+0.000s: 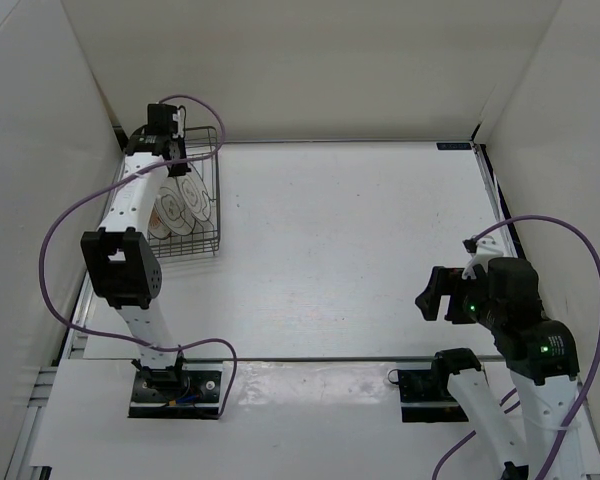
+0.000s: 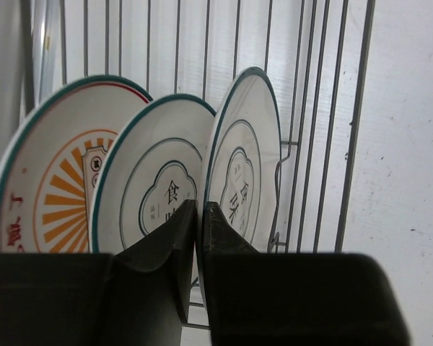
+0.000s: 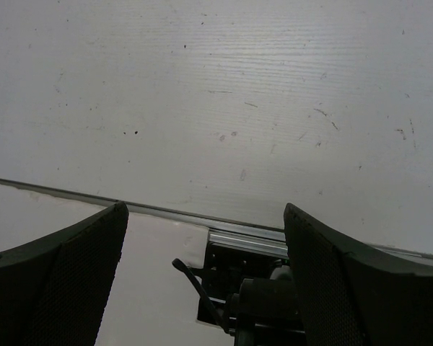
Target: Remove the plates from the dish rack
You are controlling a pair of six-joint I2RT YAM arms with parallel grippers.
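Far left corner of the desk (image 1: 360, 230), inside the dish rack (image 1: 216, 200): three plates standing on edge between the wire dividers, going by the left wrist view. Leaning side by side there, an orange-rayed plate (image 2: 47, 194), a middle plate (image 2: 148, 180) and a right-hand plate (image 2: 249, 158), the last two bearing a flower-like outline. Left claw (image 2: 200, 210) high up at the rims, drawn almost together with only a sliver between the fingers, apparently pinching the near rim of the right-hand plate. Right claw (image 3: 206, 216) spread wide, holding nothing, hovering over the desk well apart from the rack.

Step in hand, by the look of it: lifting out the first plate. Best done by confirming a firm bite on the rim, then raising straight up along the dividers rather than dragging sideways. Worth keeping the plate in its own plane to avoid scraping the middle plate, just beside and possibly touching. Only once above the top wire, swing toward the middle of the desk and lower flat. Main risks: a glazed rim slipping from a narrow pinch, snagging on a wire, tipping the neighbours.
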